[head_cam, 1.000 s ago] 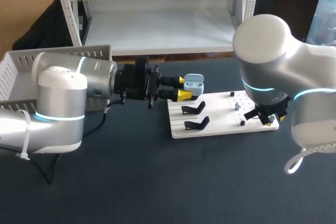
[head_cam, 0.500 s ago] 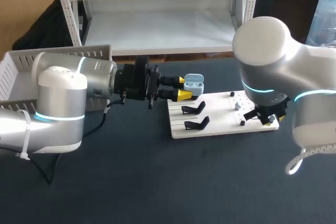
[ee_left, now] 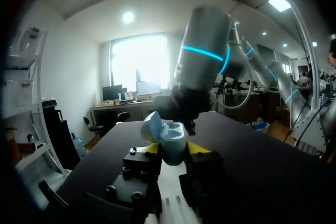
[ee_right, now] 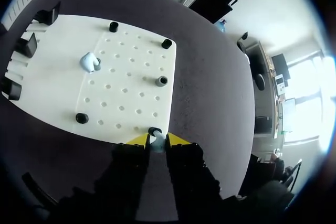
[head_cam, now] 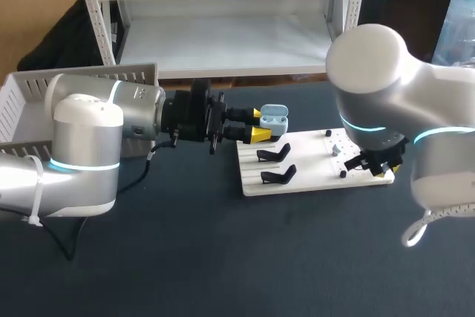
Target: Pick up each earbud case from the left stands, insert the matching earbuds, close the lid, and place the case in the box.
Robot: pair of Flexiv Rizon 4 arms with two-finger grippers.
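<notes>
Dark table [head_cam: 223,257] carries everything. My left arm [head_cam: 89,139] comes in low from the left and lies roughly level. My right arm [head_cam: 378,87] hangs over the right end of the board, and its bulk hides most of its own wrist in the head view. White slatted box [head_cam: 22,102] sits at the table's far left, behind the left arm and well apart from the board. White pegboard [head_cam: 312,161] lies mid-table, right of centre. Left gripper [head_cam: 260,124] is clamped on the light-blue earbud case [head_cam: 273,119], one yellow tip on each side. The case lid is open, and I hold it at the board's far left corner. From the left wrist, the right arm stands straight ahead of the case. Two black stands [head_cam: 273,154] sit on the board's left half, just beside the held case on the near side. Right gripper [ee_right: 157,139] is at the board's near right corner, its fingers drawn to a narrow gap and pinching a small pale earbud [ee_right: 154,140] over a black peg [ee_right: 154,130]. A second earbud [ee_right: 90,61] rests mid-board, well apart from that gripper. Other black pegs [ee_right: 81,117] dot the perforated half.
</notes>
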